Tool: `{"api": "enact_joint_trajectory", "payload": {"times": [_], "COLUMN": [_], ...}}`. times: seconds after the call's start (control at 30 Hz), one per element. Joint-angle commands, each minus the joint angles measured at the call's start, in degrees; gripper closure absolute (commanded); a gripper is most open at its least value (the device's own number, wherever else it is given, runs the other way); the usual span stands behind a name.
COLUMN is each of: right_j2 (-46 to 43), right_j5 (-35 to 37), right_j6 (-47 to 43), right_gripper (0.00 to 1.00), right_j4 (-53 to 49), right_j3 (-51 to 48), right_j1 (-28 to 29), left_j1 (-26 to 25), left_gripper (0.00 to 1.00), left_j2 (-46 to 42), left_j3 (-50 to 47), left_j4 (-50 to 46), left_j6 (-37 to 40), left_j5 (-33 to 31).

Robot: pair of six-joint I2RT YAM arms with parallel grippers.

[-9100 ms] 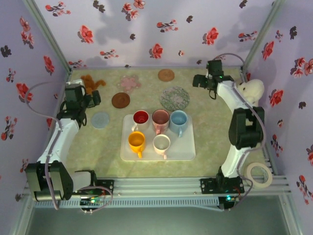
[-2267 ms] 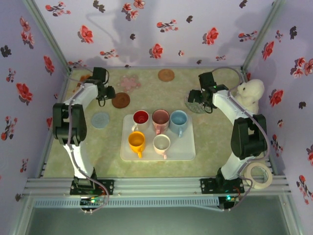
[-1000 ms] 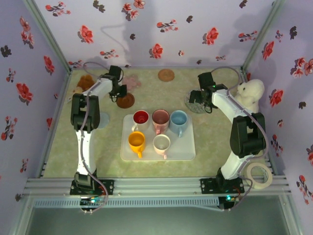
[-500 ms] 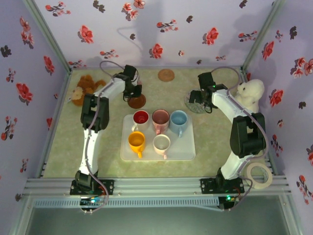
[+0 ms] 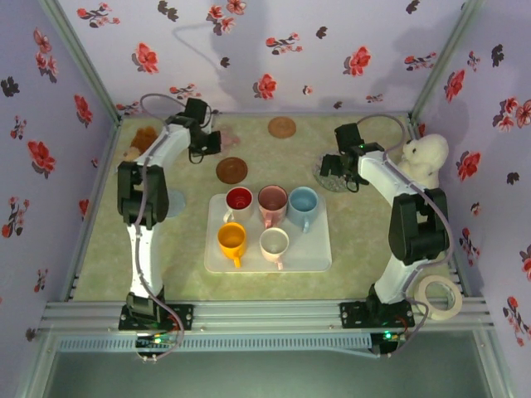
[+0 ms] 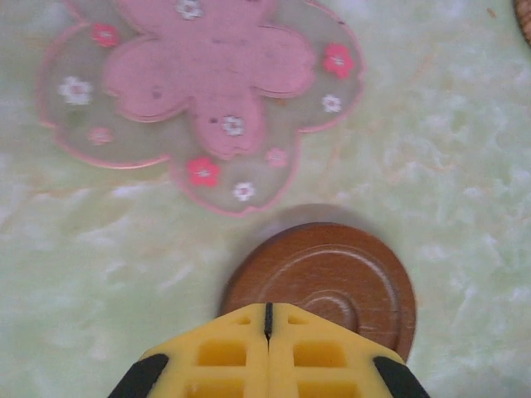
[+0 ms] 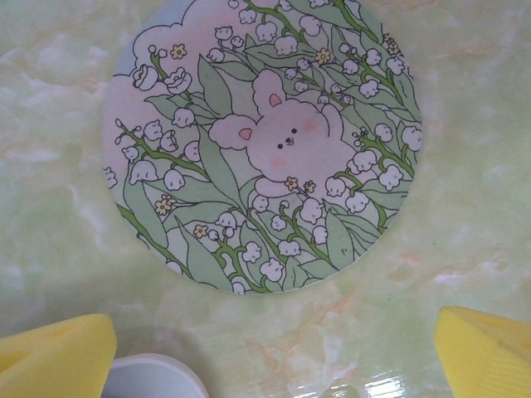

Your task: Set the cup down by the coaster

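Note:
Several cups stand on the white tray (image 5: pixel 315 257): red (image 5: pixel 239 199), pink (image 5: pixel 272 199), blue (image 5: pixel 303 201), yellow (image 5: pixel 231 239) and white (image 5: pixel 274 242). A brown coaster (image 5: pixel 231 170) lies just behind the tray. My left gripper (image 5: pixel 205 143) is shut and empty, up-left of that coaster. In the left wrist view its closed tips (image 6: pixel 267 311) sit at the near edge of the brown coaster (image 6: pixel 340 278), with a pink flower coaster (image 6: pixel 207 91) beyond. My right gripper (image 5: pixel 338 166) hangs open over a round rabbit-print coaster (image 7: pixel 265 141); its fingers (image 7: pixel 54 356) hold nothing.
A second brown coaster (image 5: pixel 282 127) lies at the back. A blue coaster (image 5: pixel 172 201) lies partly under the left arm. A brown teddy (image 5: pixel 139 143) sits at the back left, a white plush (image 5: pixel 423 157) at the right wall, and a tape roll (image 5: pixel 440 297) at the front right. A pale cup rim (image 7: pixel 153 377) shows near the right fingers.
The brown coaster has been slid right to just behind the tray. In the last half second my shut left gripper drew back to the left, away from it. The right arm stays still.

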Motion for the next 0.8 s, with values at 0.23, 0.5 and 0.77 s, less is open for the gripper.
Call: {"api": "enact_joint_trajectory", "payload": {"times": [0.23, 0.5, 0.77], "right_j2": [1.51, 1.15, 0.85], "right_j5": [-0.09, 0.6, 0.14], "right_j6": [-0.28, 0.33, 0.5], "right_gripper": [0.01, 0.01, 0.01], "right_j4": [-1.49, -1.58, -1.34], "right_j3": [3.09, 3.03, 2.9], "right_j1": [0.38, 0.42, 0.29], "left_j1": [0.82, -0.78, -2.8], "left_gripper": [1.0, 1.0, 1.0], "left_j2": [0.7, 4.63, 7.39], "left_j3": [-4.82, -1.85, 0.55], "left_j4": [-3.96, -7.22, -6.65], "left_j6": [3.75, 5.23, 5.22], "left_j5": [-7.59, -7.1, -3.96]}}
